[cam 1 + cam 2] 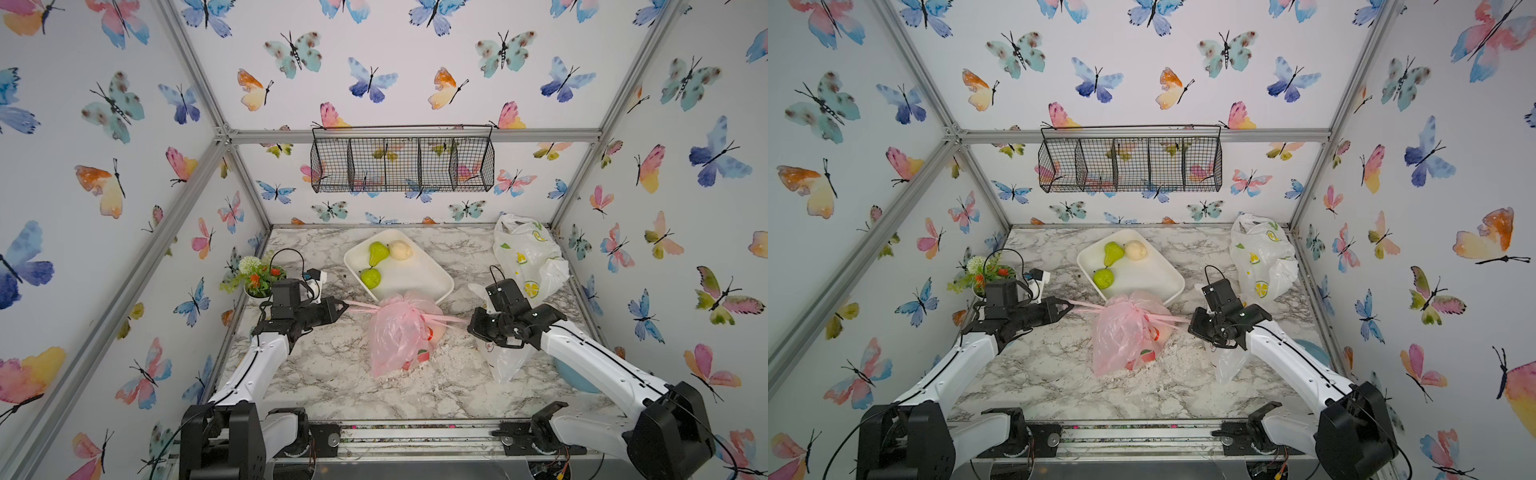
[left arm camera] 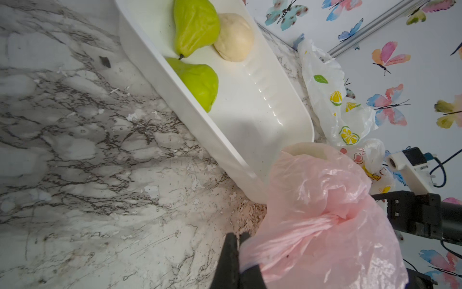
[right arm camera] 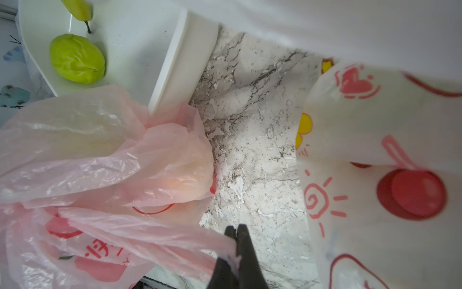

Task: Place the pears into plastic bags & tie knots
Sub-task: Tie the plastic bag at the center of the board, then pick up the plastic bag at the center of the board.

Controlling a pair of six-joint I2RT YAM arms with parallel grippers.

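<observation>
Nearest the lens, bottom centre of the left wrist view: left gripper, pinched tight on a twisted pink handle strip of the pink bag. Likewise at bottom centre of the right wrist view, right gripper clamped on the second pink strip. In both top views, strips stretched taut to either side, meeting at the bag's gathered top, centre of the frame on the marble table; whether truly knotted, not clear. Pale bagged pear showing at the bag's upper edge. Red apple prints and some red printed characters on the pink film, too creased to read. Just above the bag, touching it, white tray with a green pear, a second green pear and a cream pear. Upper right of the table, lemon-print bag. Under the right arm, doodle bag, red hearts and a spiral sun on it in the right wrist view.
</observation>
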